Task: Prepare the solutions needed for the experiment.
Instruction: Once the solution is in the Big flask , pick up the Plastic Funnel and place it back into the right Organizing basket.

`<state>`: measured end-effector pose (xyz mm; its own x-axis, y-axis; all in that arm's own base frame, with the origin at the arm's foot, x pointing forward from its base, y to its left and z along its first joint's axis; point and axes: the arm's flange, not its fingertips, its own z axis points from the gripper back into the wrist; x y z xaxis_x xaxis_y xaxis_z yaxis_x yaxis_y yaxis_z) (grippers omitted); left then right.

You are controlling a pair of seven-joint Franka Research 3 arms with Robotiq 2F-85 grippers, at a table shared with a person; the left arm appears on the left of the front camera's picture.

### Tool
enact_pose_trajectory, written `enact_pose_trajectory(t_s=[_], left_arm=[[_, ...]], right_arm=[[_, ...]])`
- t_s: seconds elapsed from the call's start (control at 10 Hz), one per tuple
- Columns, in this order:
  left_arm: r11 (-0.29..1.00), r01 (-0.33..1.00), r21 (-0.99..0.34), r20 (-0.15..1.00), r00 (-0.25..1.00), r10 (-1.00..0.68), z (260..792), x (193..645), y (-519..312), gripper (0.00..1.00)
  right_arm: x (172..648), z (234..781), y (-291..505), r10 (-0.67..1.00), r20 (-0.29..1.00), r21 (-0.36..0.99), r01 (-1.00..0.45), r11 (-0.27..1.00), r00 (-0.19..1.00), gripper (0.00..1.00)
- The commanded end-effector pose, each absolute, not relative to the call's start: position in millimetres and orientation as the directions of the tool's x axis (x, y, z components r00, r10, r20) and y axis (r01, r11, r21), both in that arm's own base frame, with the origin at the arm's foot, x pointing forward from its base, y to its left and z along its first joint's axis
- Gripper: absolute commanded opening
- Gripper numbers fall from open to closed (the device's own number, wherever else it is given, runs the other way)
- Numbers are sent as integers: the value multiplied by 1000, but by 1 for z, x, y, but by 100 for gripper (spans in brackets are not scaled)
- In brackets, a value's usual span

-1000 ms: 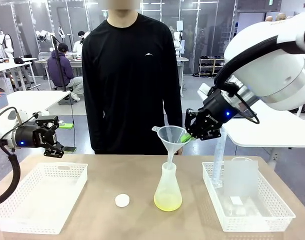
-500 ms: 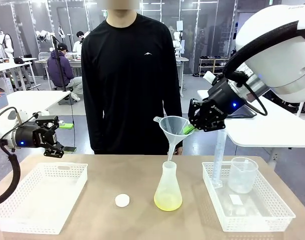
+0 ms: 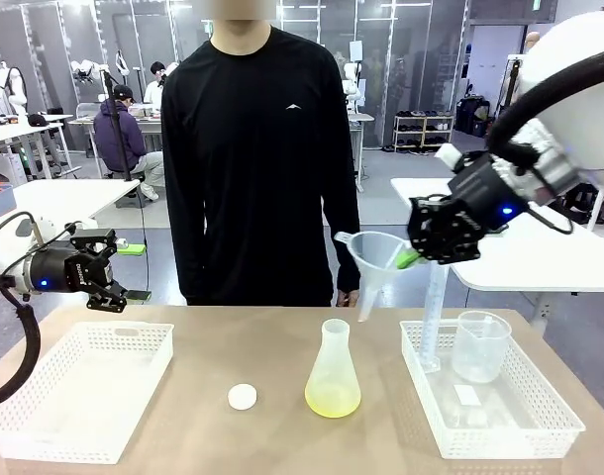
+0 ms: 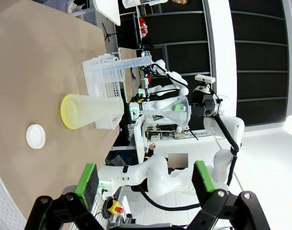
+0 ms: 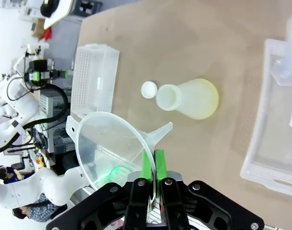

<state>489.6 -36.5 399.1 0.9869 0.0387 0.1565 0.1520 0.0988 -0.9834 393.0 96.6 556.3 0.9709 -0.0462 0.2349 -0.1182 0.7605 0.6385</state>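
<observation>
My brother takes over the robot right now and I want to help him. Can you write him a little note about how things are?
Left gripper: open, holding nothing, in the air near the left white plastic basket.
Right gripper: shut on the rim of the clear plastic funnel, in the air beside the flask.
Frosted conical flask: upright mid-table, mouth open, pale yellow-green liquid at its bottom. Small white round cap lies left of it.
Right white basket: holds a clear beaker and a tall clear cylinder.
Done: liquid in the flask, funnel out. Left: probably put the funnel down, maybe cap the flask.
</observation>
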Motion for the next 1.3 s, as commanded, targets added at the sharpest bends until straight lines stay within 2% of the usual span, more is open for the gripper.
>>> enact_pose_trajectory(t_s=[0.0, 0.3, 0.7, 0.9, 1.2], left_arm=[[103, 143, -984, 148, 988, 42, 401, 490, -37, 100], [103, 143, -984, 148, 988, 42, 401, 490, -37, 100], [103, 143, -984, 148, 988, 42, 401, 490, -37, 100], [103, 143, -984, 148, 988, 42, 401, 490, -37, 100], [103, 143, -984, 148, 988, 42, 401, 490, -37, 100]], right_arm=[[386, 560, 53, -55, 229, 614, -100, 783, 972, 0], [380, 560, -23, -174, 194, 635, 12, 772, 965, 0], [387, 544, -42, -197, 105, 602, 95, 793, 975, 0], [386, 521, -45, -224, 91, 566, 135, 814, 970, 0], [394, 466, -48, -210, 5, 526, 177, 832, 978, 0]])
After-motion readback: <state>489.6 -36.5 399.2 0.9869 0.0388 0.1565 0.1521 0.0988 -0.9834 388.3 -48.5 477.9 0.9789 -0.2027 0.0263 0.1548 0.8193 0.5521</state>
